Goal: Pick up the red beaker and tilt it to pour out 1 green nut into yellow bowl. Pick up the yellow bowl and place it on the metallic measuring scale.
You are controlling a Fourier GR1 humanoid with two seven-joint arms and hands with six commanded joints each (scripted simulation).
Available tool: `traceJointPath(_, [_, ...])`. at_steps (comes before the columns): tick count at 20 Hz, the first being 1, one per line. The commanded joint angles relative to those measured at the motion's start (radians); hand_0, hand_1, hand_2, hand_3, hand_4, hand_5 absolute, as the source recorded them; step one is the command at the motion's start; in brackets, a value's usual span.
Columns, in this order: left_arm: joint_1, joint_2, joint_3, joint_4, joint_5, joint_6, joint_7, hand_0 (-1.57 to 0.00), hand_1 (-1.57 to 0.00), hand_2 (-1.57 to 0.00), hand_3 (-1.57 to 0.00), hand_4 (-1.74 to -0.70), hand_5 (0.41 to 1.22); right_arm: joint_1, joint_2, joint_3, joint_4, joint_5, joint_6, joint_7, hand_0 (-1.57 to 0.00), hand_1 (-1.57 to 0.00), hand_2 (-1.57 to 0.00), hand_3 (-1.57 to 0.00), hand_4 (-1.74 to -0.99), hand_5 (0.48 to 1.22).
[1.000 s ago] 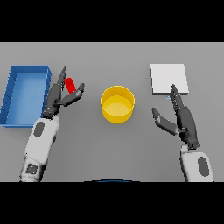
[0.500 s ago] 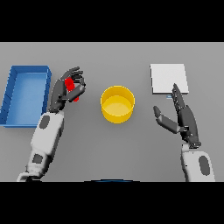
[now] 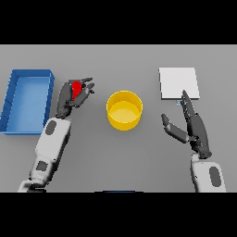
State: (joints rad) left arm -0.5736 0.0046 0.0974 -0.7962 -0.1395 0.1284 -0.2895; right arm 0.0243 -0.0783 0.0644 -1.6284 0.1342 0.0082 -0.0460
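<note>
Grey table (image 3: 139, 157): it filled the head view from edge to edge, a flat, plain surface carrying everything else.

Blue bin (image 3: 14, 99): it sat at the far left of the table, an open rectangular tray with raised walls, its inside showing only blue.

Red beaker (image 3: 76, 89): it was held in the left hand, just right of the blue bin and well left of the bowl (only a small patch of red showed between the dark fingers, so whether it stood upright or tilted could not be told).

Left hand (image 3: 69, 99): its fingers and thumb were curled round the red beaker, gripping it above the table, with the white and grey forearm running down toward the lower left.

Yellow bowl (image 3: 124, 110): it stood upright near the middle of the table, between the two hands and touching neither; its open top faced up and the inside showed plain yellow.

Metallic measuring scale (image 3: 178, 82): a pale square plate lay at the upper right, well apart from the bowl.

Right hand (image 3: 192, 127): it hovered right of the bowl and just below the scale, fingers straight and pointing away toward the scale, thumb spread toward the bowl, holding nothing (its fingertips overlapped the scale's near edge).
</note>
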Motion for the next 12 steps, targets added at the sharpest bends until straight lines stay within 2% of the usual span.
traceJointPath(1, [-0.002,0.007,-0.001,0.0,-0.003,-0.002,0.007,-1.49,-1.48,-1.48,-1.41,-1.53,1.184,0.016,-0.005,0.002,-0.01,0.002,0.002,-0.019,0.0,0.0,0.0,0.0,-1.287,0.65])
traceJointPath(4, [0.006,0.0,-0.009,-0.063,-0.009,0.0,0.028,-1.53,-1.53,-1.53,-1.49,-1.51,1.202,0.0,0.0,-0.003,0.003,-0.002,0.0,-0.008,0.0,0.0,0.0,0.0,-1.292,0.655])
traceJointPath(6, [-0.002,-0.001,-0.01,-0.107,-0.012,0.003,0.066,-1.54,-1.54,-1.54,-1.52,-1.5,1.209,-0.012,0.004,-0.002,0.001,0.001,-0.007,0.003,0.0,0.0,0.0,0.0,-1.294,0.659])
traceJointPath(7, [0.005,0.001,-0.018,-0.124,-0.021,-0.002,0.06,-1.55,-1.55,-1.55,-1.53,-1.5,1.211,-0.013,0.005,0.002,0.004,0.008,-0.01,-0.002,0.0,0.0,0.0,0.0,-1.294,0.662])
traceJointPath(10, [0.003,0.028,-0.058,-0.216,-0.076,-0.001,0.138,-1.56,-1.56,-1.56,-1.55,-1.5,1.216,0.011,0.009,0.015,-0.01,0.021,-0.01,-0.02,0.0,0.0,0.0,0.0,-1.289,0.664])
traceJointPath(12, [0.008,0.06,-0.105,-0.264,-0.119,-0.008,0.182,-1.56,-1.56,-1.56,-1.56,-1.58,1.181,-0.003,0.004,0.009,0.003,0.011,0.0,-0.014,0.0,0.0,0.0,0.0,-1.281,0.663])
